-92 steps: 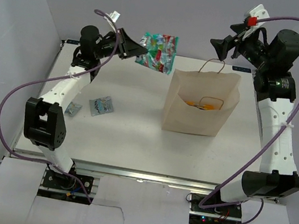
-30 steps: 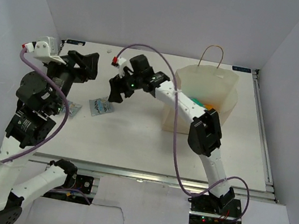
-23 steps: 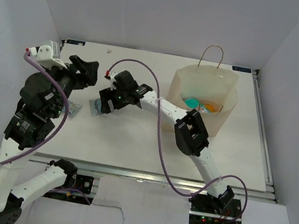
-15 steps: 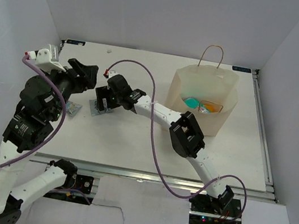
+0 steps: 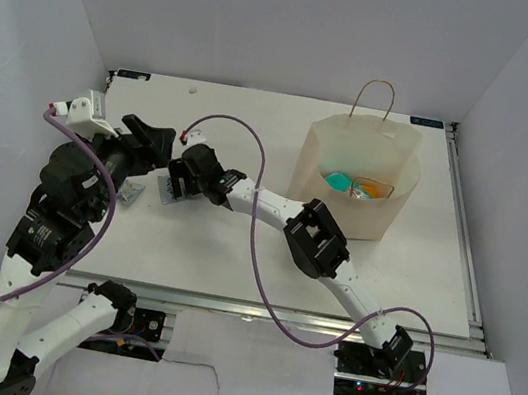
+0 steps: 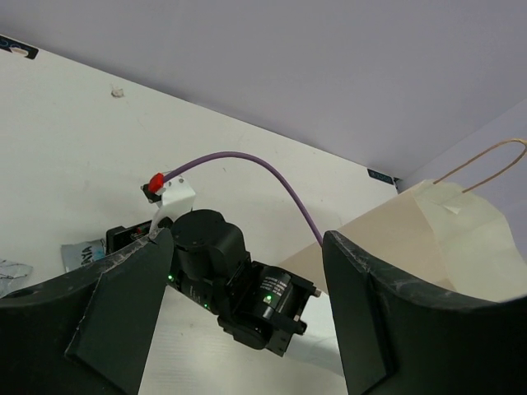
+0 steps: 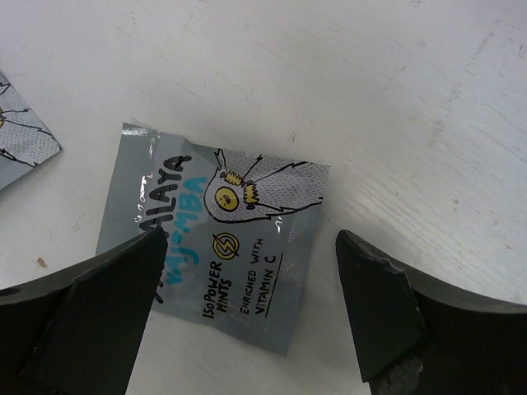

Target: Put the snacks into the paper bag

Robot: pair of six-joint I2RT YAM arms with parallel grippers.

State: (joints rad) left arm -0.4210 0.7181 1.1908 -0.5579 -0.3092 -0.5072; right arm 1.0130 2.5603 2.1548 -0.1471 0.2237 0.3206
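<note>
The tan paper bag [image 5: 383, 215] stands open at the back right, with a teal snack [image 5: 337, 181] and an orange snack [image 5: 376, 188] inside. A silvery mint packet [image 7: 216, 233] lies flat on the table. My right gripper [image 7: 247, 317] hovers open just above it, one finger on each side, touching nothing. From above, that right gripper [image 5: 174, 186] covers most of the silvery packet [image 5: 163, 193]. My left gripper [image 5: 162, 147] is open and empty just to its left. In the left wrist view, the left gripper [image 6: 247, 321] frames the right arm's wrist [image 6: 235, 280].
A second small silvery packet [image 5: 130, 192] lies left of the first; its corner [image 7: 16, 140] shows in the right wrist view. The right arm stretches across the table middle from the bag side. White walls enclose the table on three sides.
The right arm has reached further left and lowered its open gripper over the silvery packet. The left gripper has moved left and toward the front. Nothing has been gripped.
</note>
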